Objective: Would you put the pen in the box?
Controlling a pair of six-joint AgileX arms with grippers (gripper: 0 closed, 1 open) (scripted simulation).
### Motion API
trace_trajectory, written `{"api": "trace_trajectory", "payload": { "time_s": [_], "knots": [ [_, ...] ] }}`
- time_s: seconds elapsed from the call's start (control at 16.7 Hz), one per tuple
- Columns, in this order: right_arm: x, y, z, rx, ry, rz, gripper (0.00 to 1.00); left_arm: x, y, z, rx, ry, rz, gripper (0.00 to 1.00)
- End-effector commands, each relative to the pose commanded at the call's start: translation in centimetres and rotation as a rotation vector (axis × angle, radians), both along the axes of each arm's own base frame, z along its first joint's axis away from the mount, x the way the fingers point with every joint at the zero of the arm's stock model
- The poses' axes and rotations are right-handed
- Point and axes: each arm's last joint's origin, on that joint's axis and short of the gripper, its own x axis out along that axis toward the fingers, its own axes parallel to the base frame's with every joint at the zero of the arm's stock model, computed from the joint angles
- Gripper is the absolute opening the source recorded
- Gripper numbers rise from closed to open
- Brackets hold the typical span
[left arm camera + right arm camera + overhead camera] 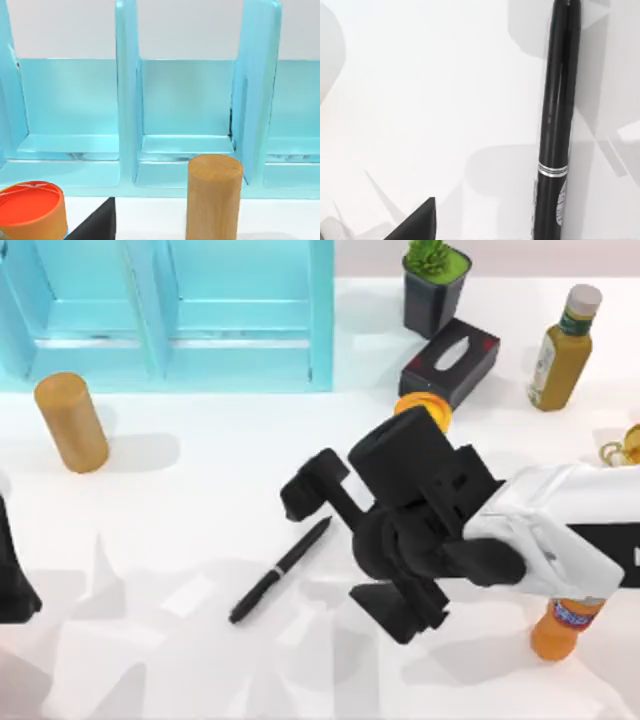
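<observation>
White table (200, 480) (shadow-mottled) under pen (280, 571), perhaps untouched; box (170, 315) behind.

White bench (200, 490): we see the pen (280, 571), cyan box (240, 365), wooden cylinder (71, 422), tissue box (450, 360), potted plant (436, 285) and bottles (562, 350).

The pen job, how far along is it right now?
Nothing is finished yet: the slim black pen lies flat on the white table, well short of the large light-blue divided box. In hand: the right hand is above the table just beside the pen. Left: grasping, lifting and placing it in the box. The left arm sits parked at the table's left edge.
</observation>
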Motion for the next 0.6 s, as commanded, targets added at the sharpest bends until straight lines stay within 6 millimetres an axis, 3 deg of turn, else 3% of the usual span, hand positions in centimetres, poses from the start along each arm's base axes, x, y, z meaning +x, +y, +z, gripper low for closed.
{"api": "trace_trajectory", "payload": {
  "time_s": [0.6],
  "knots": [
    [3.6, 4.6, -7.4, -0.002, 0.004, 0.003, 1.0, 0.0, 0.0, 0.0, 0.0, 0.0, 0.0, 1.0]
  ]
}}
